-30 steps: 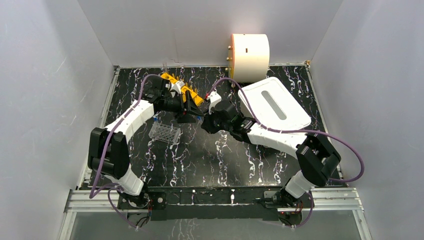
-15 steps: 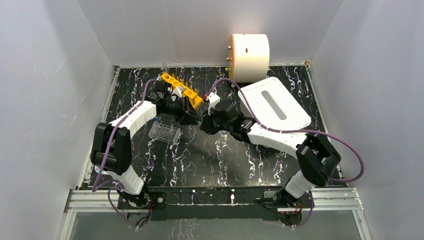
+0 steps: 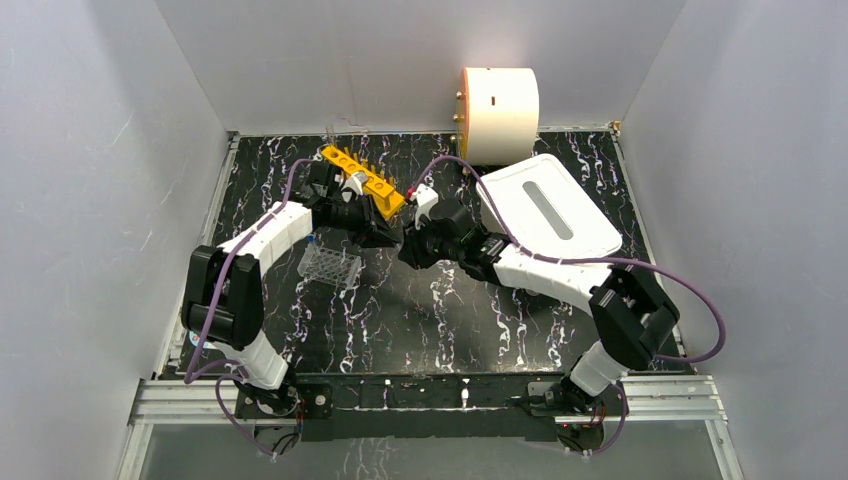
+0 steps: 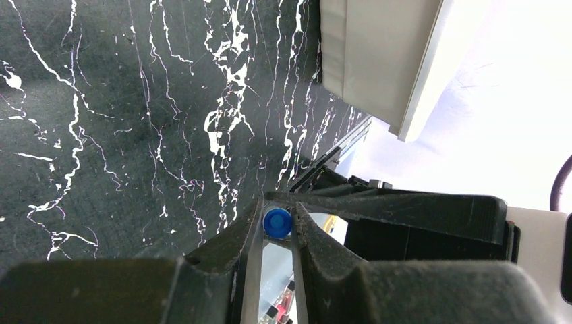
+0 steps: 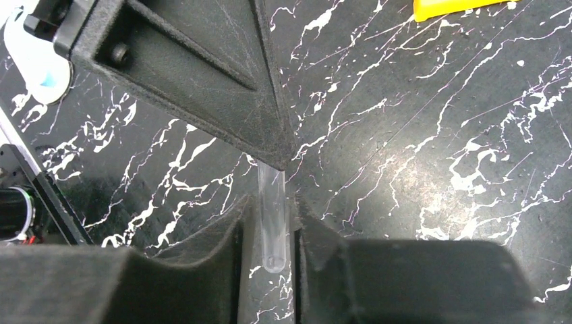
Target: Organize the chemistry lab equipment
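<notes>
The blue-capped vial [image 4: 277, 222] sits between the two end effectors, just on the near side of the orange tube rack [image 3: 362, 178] and by its right-hand end.

In the left wrist view only the vial's blue cap shows, as a round disc seen almost end-on. The left end effector [image 4: 277, 214] is closed down to a narrow slot and pinches the cap between its fingertips.

The right wrist view shows what that one does not. The clear body [image 5: 272, 223] runs lengthwise along the slot of the right end effector [image 5: 273, 206], with its rounded bottom pointing back toward the wrist. Its far end passes under the left arm's black finger, so the cap is hidden there. The right fingers stand narrowly apart on either side of the glass; whether they press it cannot be told.

From the top external camera the vial is hidden where the left [image 3: 385, 232] and right [image 3: 408, 245] end effectors meet over the table [image 3: 440, 320].
</notes>
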`<move>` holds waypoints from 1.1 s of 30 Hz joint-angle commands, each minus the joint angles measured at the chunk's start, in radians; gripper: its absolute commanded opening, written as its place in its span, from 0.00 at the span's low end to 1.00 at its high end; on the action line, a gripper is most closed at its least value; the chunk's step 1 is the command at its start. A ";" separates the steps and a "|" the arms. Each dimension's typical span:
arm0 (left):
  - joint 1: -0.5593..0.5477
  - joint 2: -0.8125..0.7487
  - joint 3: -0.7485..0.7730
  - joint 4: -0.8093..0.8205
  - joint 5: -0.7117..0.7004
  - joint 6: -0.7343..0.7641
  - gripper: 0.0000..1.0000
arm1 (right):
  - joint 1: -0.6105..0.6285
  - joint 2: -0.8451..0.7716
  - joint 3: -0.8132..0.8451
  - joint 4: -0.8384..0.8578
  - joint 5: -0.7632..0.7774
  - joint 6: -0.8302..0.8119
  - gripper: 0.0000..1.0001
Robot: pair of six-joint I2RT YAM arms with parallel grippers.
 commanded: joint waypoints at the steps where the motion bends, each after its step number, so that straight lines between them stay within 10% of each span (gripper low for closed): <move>1: -0.009 -0.067 0.020 -0.022 -0.006 0.032 0.06 | -0.005 0.014 0.050 0.011 -0.001 0.012 0.39; 22: -0.009 -0.440 -0.132 -0.163 -1.053 0.303 0.06 | -0.012 -0.060 -0.025 -0.005 0.058 0.087 0.53; 33: -0.011 -0.442 -0.241 0.026 -1.269 0.272 0.05 | -0.013 -0.039 -0.022 -0.009 0.057 0.096 0.52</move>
